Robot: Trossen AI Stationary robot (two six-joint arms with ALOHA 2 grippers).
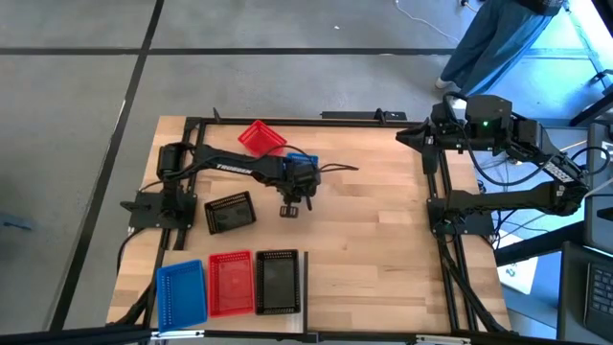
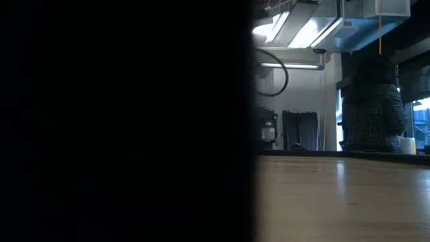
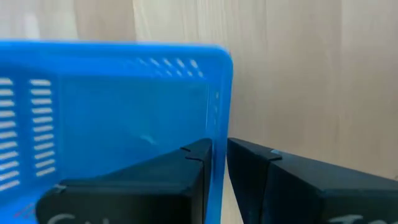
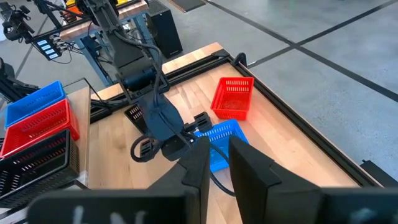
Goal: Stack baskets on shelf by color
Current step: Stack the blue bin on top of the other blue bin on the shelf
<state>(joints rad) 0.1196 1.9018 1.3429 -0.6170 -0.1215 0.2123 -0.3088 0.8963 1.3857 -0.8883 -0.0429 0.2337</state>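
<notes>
My left gripper is at mid-table, pointing steeply down and shut on a blue basket. A red basket lies on the table just beyond it, turned askew. A black basket lies on the near side of the left arm. Blue, red and black baskets stand side by side at the near left. I cannot tell the shelf apart from the tabletop under them. My right gripper waits high at the far right, open by a narrow gap and holding nothing. My left gripper pinches one wall of the blue basket near a corner, at its rim. One finger is inside the basket and the other outside. The fingers come from above, slanting down. I cannot tell whether the basket is clear of the table.
Bare wood lies to the right of the left gripper, out to the right arm's black frame. A cable loops off the left wrist. Something dark blocks the left half of the low view. A person stands beyond the table's far right corner.
</notes>
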